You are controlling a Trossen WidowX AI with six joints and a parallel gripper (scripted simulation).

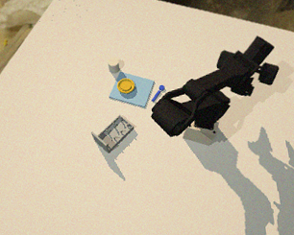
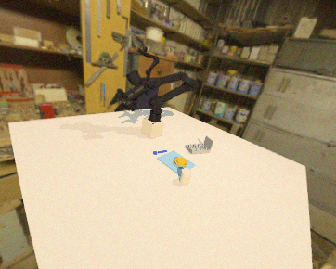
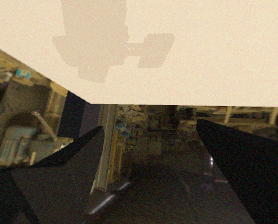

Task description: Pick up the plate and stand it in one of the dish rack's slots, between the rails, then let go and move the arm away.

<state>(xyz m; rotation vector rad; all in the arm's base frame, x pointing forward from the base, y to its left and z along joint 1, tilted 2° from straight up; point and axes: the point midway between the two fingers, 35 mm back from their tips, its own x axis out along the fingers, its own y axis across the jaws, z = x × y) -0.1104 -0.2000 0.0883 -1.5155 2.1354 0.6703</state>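
A yellow plate [image 1: 126, 86] [image 2: 181, 161] lies flat on a light blue mat [image 1: 139, 99] [image 2: 168, 158]. The grey dish rack [image 1: 100, 142] [image 2: 209, 144] stands on the table beside the mat, with a taller panel at one end. No plate stands in it. My gripper [image 3: 150, 127] is open and empty in the wrist view, its two dark fingers wide apart. It is far from the plate and rack, up on the other side of the arm's base. Neither plate nor rack shows in the wrist view.
A pale cup [image 1: 114, 66] [image 2: 185, 176] stands just off the mat, near the plate. A small blue spoon-like thing [image 1: 161, 88] [image 2: 160, 152] lies beside the mat on the arm's side. The table's edge [image 3: 175, 104] crosses the wrist view.
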